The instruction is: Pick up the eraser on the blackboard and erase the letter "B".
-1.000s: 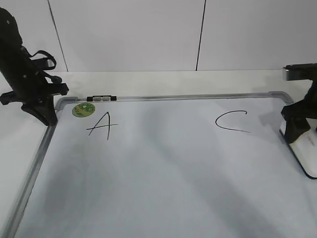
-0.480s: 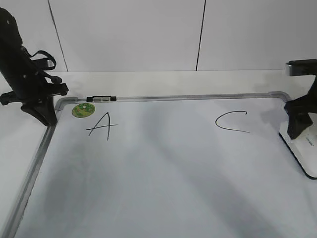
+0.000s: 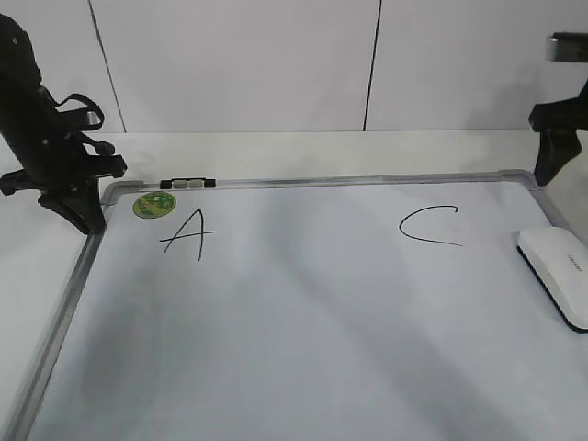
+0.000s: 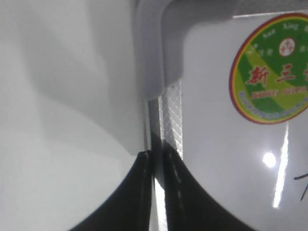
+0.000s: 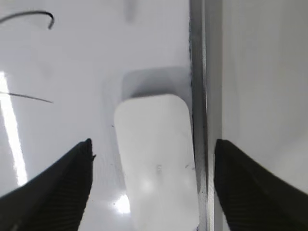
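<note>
— So where is the eraser (image 3: 557, 272) right now?

— Flat on the blackboard (image 3: 303, 340), hard against the right-hand frame, just right of the "C" (image 3: 429, 225). Nothing touches it.

— And the right gripper (image 5: 153, 185)?

— Up above it, near the board's far right corner. From its wrist view the jaws stand wide apart, one finger on each side, with the eraser lying between them below.

— The left gripper (image 4: 157, 190)?

— Parked at the far left corner, by the round green sticker (image 3: 154, 204). Its two fingers are pressed together, holding nothing, tips over the grey frame.

— What's written on the board?

— An "A" (image 3: 188, 234) under the sticker and the "C" on the right; the white stretch between them is bare.
</note>
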Tool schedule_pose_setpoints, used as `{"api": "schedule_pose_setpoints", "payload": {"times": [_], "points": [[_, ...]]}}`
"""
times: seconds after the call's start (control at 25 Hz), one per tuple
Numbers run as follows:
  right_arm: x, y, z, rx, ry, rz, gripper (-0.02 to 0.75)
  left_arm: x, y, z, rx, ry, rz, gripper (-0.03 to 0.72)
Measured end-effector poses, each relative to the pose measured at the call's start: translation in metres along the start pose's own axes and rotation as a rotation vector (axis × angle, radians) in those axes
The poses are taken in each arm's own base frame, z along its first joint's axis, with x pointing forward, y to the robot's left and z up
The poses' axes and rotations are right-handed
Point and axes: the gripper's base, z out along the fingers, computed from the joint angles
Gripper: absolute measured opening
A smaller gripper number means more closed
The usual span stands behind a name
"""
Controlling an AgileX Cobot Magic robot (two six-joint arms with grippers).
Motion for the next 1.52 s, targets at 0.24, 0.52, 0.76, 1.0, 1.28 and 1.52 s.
{"api": "schedule_pose_setpoints", "payload": {"times": [0.24,0.52,0.76,1.0,1.28,1.52], "points": [[-0.006,0.002,-0.010,-0.016,-0.038,0.005,0.590,0.000,0.000,0.000,-0.005,0.005,0.015,0.072],[-0.006,0.002,-0.010,-0.021,-0.037,0.007,0.589,-0.002,0.003,-0.006,-0.045,0.015,0.053,0.257],[-0.006,0.003,-0.011,-0.034,-0.037,0.011,0.589,-0.006,-0.002,-0.031,-0.054,-0.050,0.071,0.330],[-0.003,0.005,-0.022,-0.050,-0.064,0.016,0.588,0.002,-0.009,-0.076,-0.080,-0.150,0.099,0.335],[0.018,0.009,-0.082,-0.089,-0.210,0.019,0.587,0.024,-0.020,-0.140,-0.082,-0.294,0.126,0.334],[0.055,0.014,-0.148,-0.150,-0.378,0.017,0.587,0.064,-0.032,-0.209,-0.076,-0.453,0.153,0.334]]}}
